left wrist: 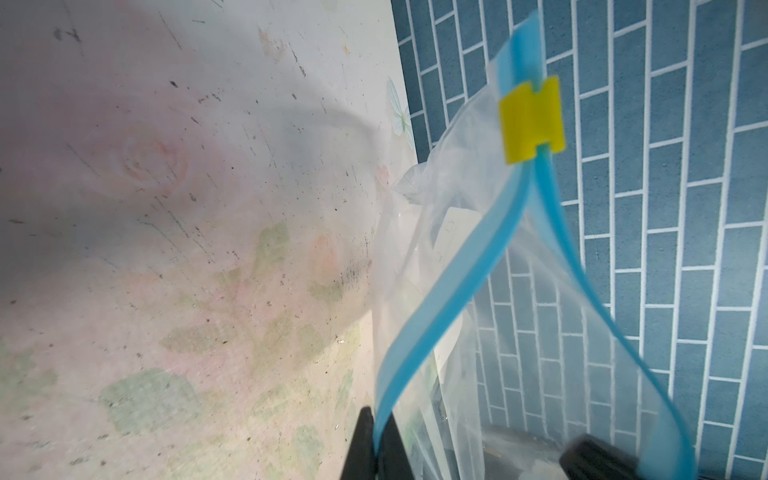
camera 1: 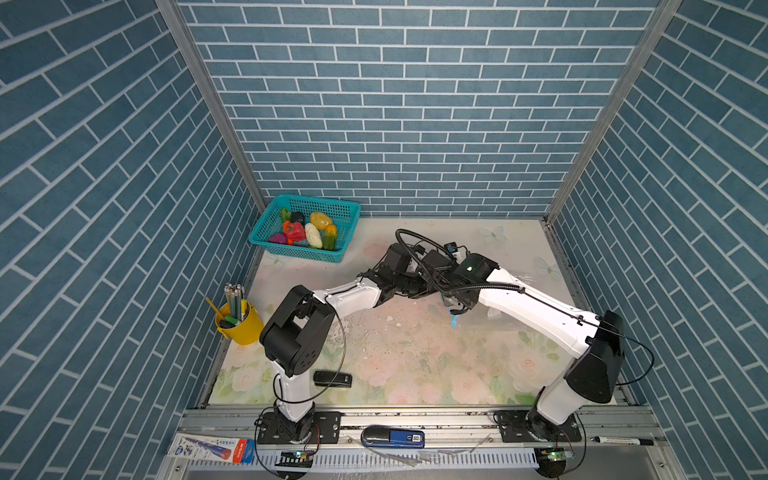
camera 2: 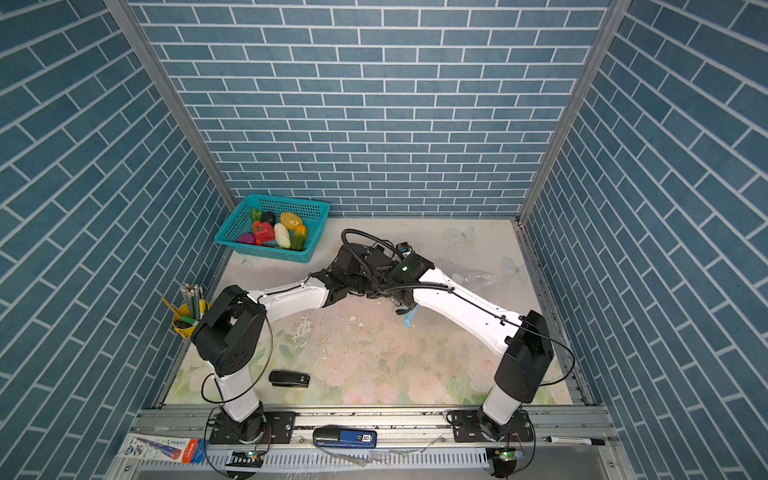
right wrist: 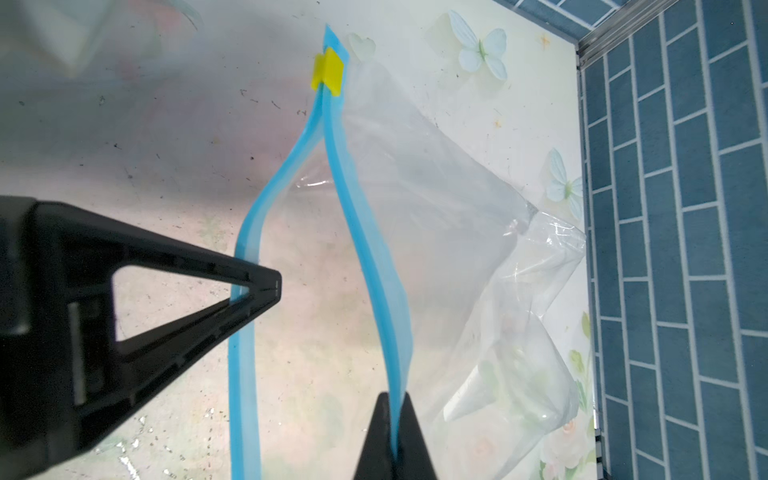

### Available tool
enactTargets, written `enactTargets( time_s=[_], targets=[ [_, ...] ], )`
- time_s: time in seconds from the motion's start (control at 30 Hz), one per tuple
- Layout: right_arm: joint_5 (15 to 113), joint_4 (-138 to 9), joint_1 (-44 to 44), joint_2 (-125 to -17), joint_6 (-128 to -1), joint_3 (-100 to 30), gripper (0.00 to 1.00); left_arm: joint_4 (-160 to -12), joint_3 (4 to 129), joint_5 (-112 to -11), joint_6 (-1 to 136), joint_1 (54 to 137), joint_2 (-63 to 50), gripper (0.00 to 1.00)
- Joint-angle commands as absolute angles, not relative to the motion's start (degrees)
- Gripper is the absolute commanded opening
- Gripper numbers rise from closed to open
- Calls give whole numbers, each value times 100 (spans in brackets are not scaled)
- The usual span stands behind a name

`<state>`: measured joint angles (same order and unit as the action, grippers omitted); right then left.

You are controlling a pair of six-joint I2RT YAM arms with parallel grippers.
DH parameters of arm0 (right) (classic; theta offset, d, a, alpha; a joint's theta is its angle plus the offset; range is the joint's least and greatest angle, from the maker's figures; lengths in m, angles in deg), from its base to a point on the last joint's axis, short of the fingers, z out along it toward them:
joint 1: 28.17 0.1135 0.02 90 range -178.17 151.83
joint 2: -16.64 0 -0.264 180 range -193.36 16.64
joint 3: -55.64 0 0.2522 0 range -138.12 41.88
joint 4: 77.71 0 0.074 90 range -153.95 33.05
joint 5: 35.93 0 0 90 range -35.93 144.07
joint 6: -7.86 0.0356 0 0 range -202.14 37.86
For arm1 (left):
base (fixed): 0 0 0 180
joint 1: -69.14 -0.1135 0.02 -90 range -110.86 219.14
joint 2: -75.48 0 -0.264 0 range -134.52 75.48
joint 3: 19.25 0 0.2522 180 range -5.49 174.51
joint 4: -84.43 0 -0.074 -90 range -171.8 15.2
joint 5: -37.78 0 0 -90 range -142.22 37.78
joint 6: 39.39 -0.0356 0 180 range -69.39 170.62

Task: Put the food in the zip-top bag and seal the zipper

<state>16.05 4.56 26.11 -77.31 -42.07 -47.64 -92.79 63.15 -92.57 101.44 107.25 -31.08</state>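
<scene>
A teal basket (camera 1: pixel 266 226) sits far left, a yellow pencil cup (camera 1: pixel 245 328) nearer, a black stapler (camera 1: pixel 332 379) nearest (lying flat).

The floral table (camera 1: pixel 415 365) held a teal basket (camera 1: pixel 266 227) far left, a yellow pencil cup (camera 1: pixel 245 328) left, a black stapler (camera 1: pixel 332 379) near left, and the zip-top bag (camera 2: pixel 478 279) with its slack end right.

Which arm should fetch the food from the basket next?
Probably the left: the basket of food sits on its side. Both the left gripper and right gripper pinch the zipper; the right could hold alone.
</scene>
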Motion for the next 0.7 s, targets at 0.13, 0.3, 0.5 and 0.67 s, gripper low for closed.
enactTargets(
  time_s=[0.13, 0.3, 0.5, 0.67],
  targets=[
    [1180, 917, 2625, -7473, -4128, -4895, 0, -9160, 6726, -9387, 10109, 10900, -3515, 0],
    [1205, 926, 2599, -7493, -3998, -4724, 0, -9057, 6859, -9397, 9941, 10955, -3736, 0],
    [1246, 886, 2511, -7634, -3908, -4486, 0, -8737, 7077, -9361, 9606, 11006, -3992, 0],
    [1497, 619, 2410, -7709, -3907, -4274, 0, -8559, 7173, -9318, 9367, 11006, -4153, 2]
  ],
)
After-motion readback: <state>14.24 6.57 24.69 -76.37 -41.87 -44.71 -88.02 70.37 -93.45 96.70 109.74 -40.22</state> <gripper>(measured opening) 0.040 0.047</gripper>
